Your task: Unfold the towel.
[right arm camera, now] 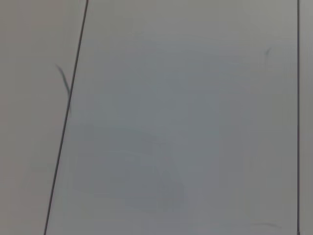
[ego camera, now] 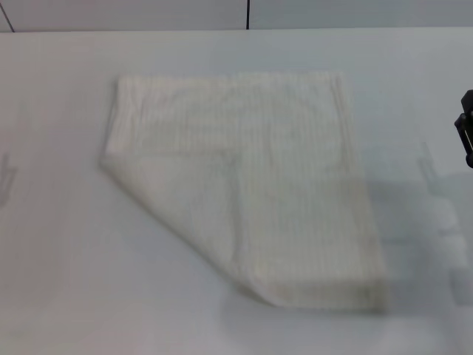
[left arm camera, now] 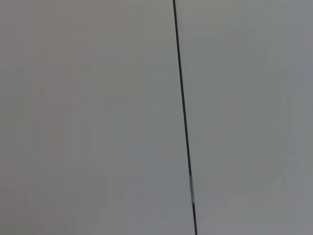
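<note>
One off-white ribbed cloth towel point(ego camera: 251, 185), soft and limp, lies mid-table with its near-left corner folded over; grip there. Right gripper point(ego camera: 466, 127) at right edge, openness unclear.

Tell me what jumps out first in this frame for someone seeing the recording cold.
The off-white towel dominates the middle of the pale table, lying flat with its near-left corner folded over in a diagonal. Next is a dark bit of the right pincer poking in at the right edge of the head view, clear of the cloth. Both wrist views show only plain surface crossed by thin dark seams.
</note>
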